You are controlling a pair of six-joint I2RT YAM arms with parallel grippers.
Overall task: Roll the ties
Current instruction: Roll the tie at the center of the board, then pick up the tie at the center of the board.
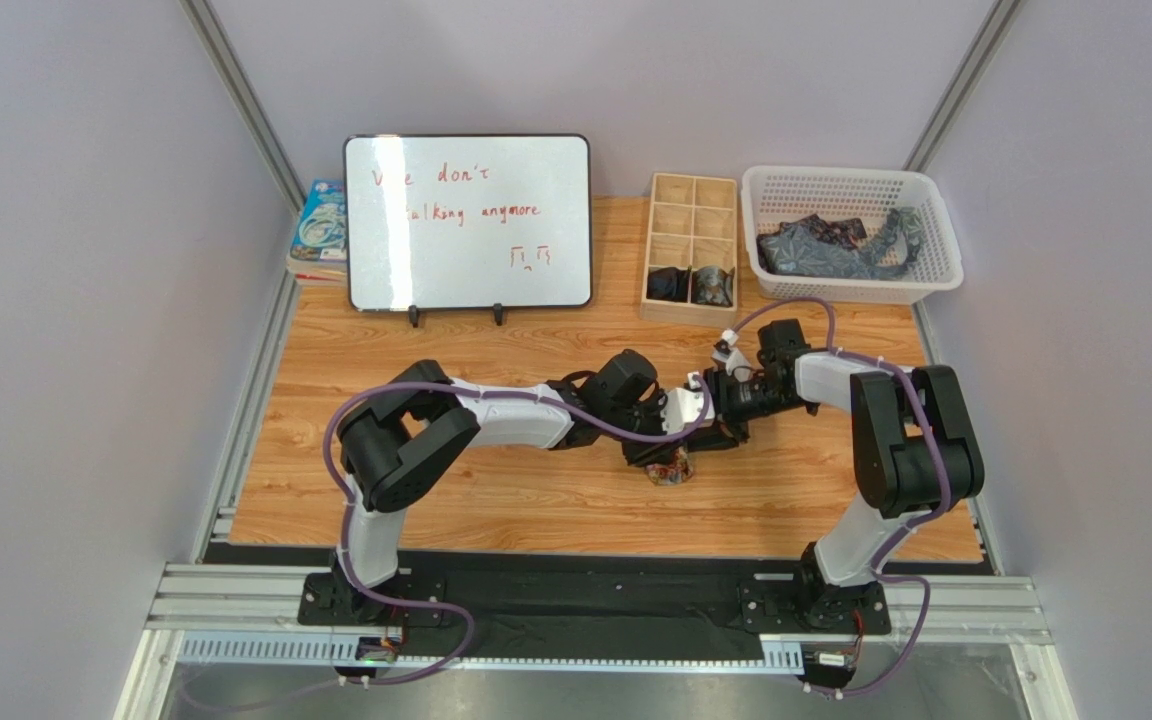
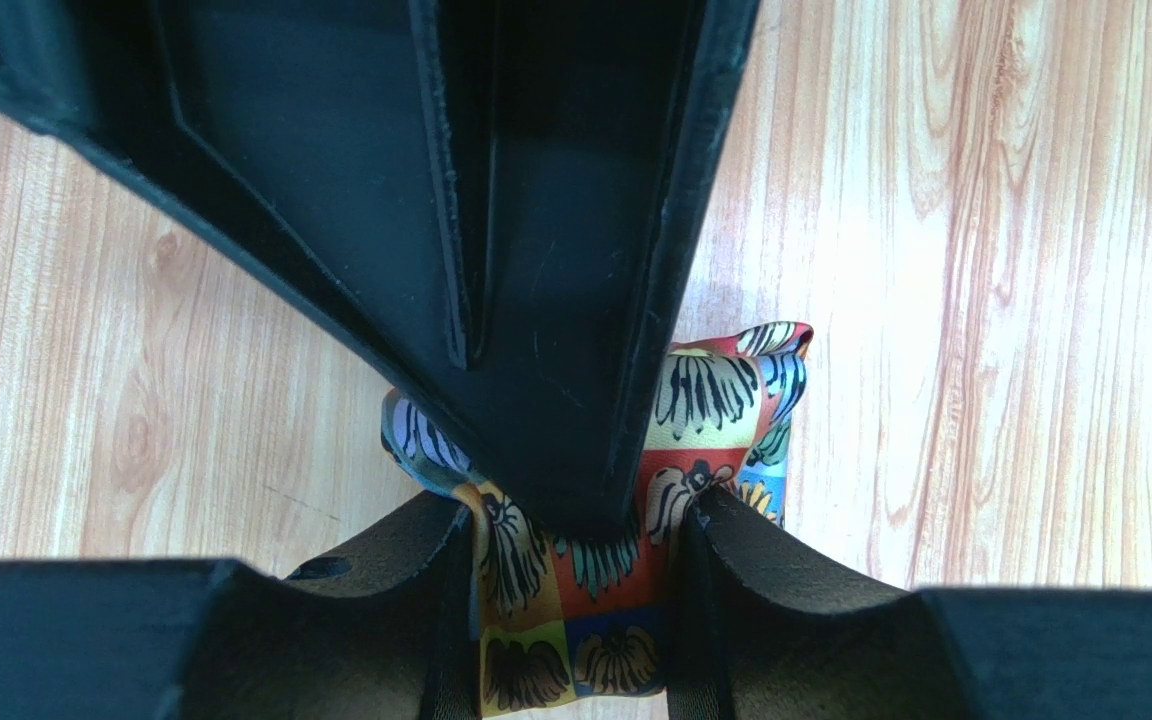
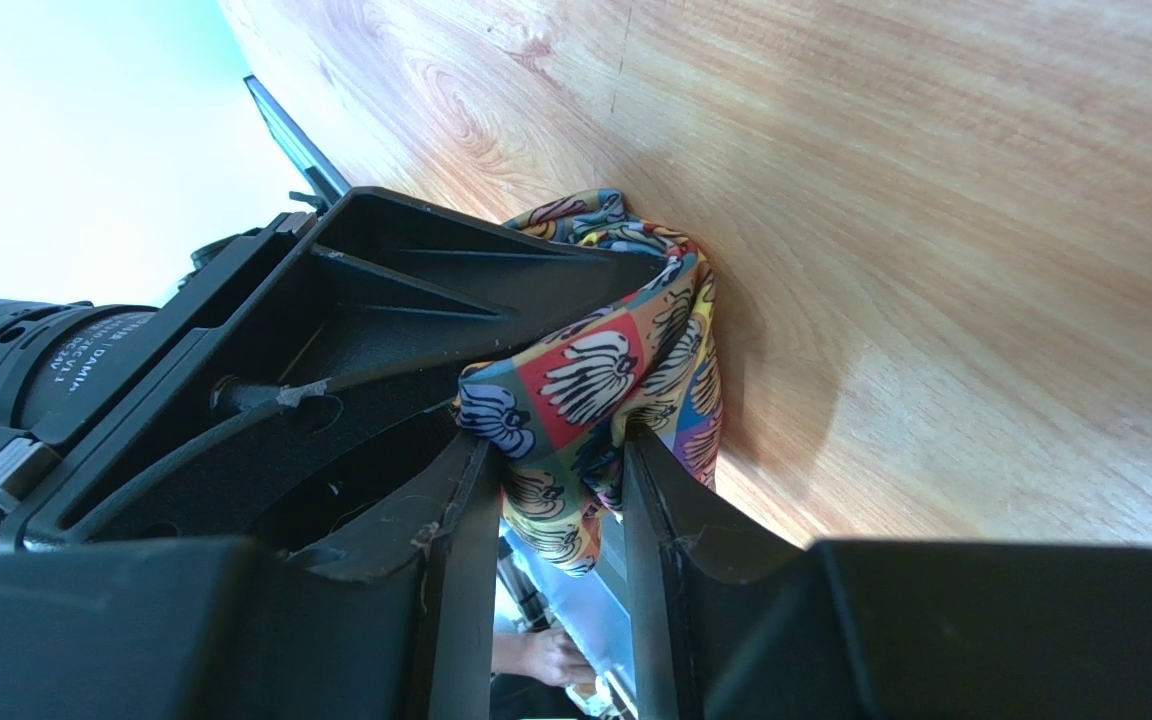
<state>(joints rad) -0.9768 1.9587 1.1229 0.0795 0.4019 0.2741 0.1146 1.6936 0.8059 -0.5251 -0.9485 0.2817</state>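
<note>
Wood-grain table, mid-span: the left gripper pinches the bunched floral tie against the boards, and the right gripper nips the same bundle from the opposite side. The roll looks close to done. The likely next move is a careful regrasp without loosening the coil.

- Top external: high behind the arm bases at 6 o'clock, looking down over the whole desk.
- Left wrist: very near, facing straight down on the floral tie.
- Right wrist: equally near, tilted sideways; shares that tie.
</note>
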